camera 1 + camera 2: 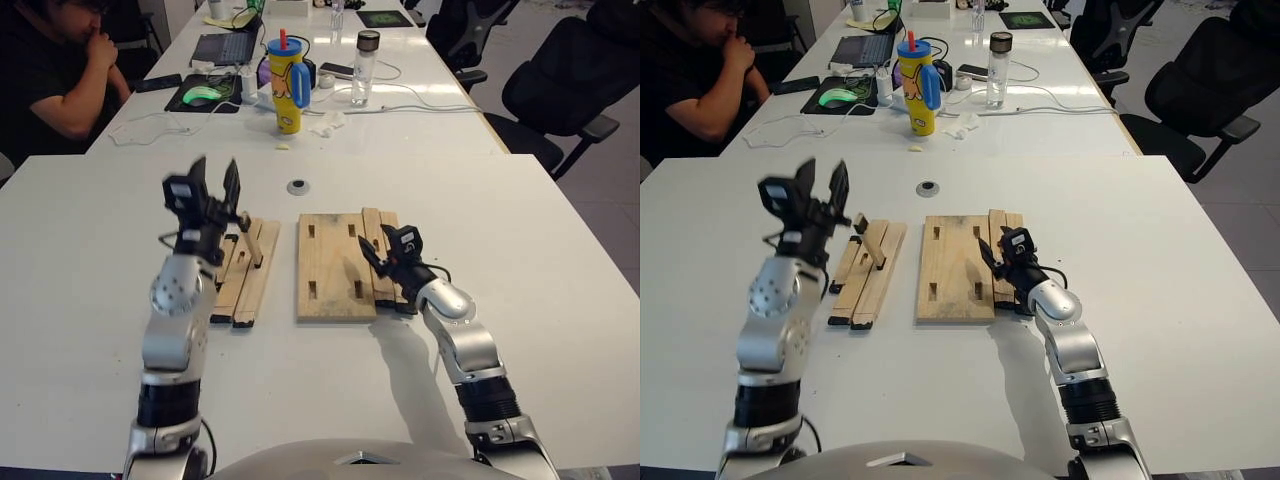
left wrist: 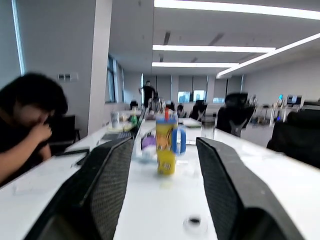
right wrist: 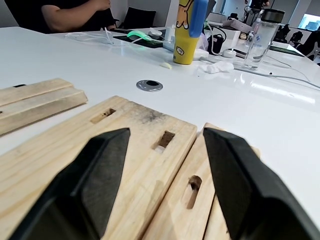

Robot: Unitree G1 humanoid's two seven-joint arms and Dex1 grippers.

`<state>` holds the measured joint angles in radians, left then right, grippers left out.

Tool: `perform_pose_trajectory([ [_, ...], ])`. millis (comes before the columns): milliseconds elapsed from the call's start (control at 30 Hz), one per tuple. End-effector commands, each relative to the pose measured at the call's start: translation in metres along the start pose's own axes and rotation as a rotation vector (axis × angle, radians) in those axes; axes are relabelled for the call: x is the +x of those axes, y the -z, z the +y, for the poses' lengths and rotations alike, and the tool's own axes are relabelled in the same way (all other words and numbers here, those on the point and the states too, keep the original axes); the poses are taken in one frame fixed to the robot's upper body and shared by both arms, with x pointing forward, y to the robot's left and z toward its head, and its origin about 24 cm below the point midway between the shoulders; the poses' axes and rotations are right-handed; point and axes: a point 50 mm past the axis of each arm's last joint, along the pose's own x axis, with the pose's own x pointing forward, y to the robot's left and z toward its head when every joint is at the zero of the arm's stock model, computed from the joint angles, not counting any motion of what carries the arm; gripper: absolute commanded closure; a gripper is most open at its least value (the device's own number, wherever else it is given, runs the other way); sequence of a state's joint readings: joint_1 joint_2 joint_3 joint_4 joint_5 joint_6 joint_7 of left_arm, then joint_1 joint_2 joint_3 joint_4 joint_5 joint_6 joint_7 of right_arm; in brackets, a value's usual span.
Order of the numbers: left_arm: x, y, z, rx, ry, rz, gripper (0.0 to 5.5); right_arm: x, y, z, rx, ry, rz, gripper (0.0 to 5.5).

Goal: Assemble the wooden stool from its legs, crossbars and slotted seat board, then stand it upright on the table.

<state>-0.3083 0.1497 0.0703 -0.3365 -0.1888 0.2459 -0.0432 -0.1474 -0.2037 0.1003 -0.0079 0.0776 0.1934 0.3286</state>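
- The slotted seat board [image 1: 330, 268] lies flat on the white table [image 1: 90, 260], near its middle, with its rectangular slots facing up.
- Several wooden slats [image 1: 381, 232] lie flat against the board's right edge, touching it. At least one of them has a slot cut in it.
- A second group of legs and crossbars [image 1: 243, 285] lies to the left of the board, apart from it. They are packed side by side, and one short piece [image 1: 254, 243] rests tilted on top.
- The right gripper [image 1: 385, 254] sits low over the seam where the board meets the slats.
  - Its two dark fingers [image 3: 102, 170] are spread wide with nothing between them.
  - Whether they touch the wood cannot be told.
- The right arm lies stretched forward and low, its forearm angled in toward the board.
- The left gripper [image 1: 216, 180] is raised well above the table, over the far end of the left group.
  - Its fingers [image 2: 112, 190] are parted and empty, and point up and away.
- The left forearm stands nearly upright from the elbow.
- A round grommet [image 1: 297, 187] sits in the table just beyond the board.
- On the next table are a yellow cup [image 1: 286, 88] with a blue handle and a clear bottle [image 1: 364, 68].
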Motion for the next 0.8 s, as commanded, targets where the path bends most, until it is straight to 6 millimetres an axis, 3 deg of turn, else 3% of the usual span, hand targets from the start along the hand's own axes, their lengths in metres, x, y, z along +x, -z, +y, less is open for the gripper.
perform_pose_trajectory([
  [33,0.019,-0.005,0.001,-0.018,0.019,0.039,3.19,0.005,-0.004,0.001,-0.012,0.002,-0.018,2.77],
  [200,0.027,0.002,-0.003,-0.039,0.052,0.111,3.19,0.008,-0.004,0.003,-0.012,0.0,-0.023,2.77],
  [433,0.022,0.014,-0.011,-0.069,0.086,0.177,3.19,0.008,-0.004,0.004,-0.008,0.006,-0.026,2.77],
  [667,0.032,-0.007,-0.014,-0.045,0.103,0.083,3.19,0.009,-0.004,0.004,-0.011,0.004,-0.026,2.77],
  [733,0.027,0.02,-0.017,-0.039,0.118,0.216,3.19,0.01,-0.004,0.004,-0.012,0.002,-0.028,2.77],
  [800,0.005,0.071,-0.021,-0.076,0.141,0.479,3.19,0.01,-0.004,0.006,-0.013,-0.001,-0.029,2.77],
])
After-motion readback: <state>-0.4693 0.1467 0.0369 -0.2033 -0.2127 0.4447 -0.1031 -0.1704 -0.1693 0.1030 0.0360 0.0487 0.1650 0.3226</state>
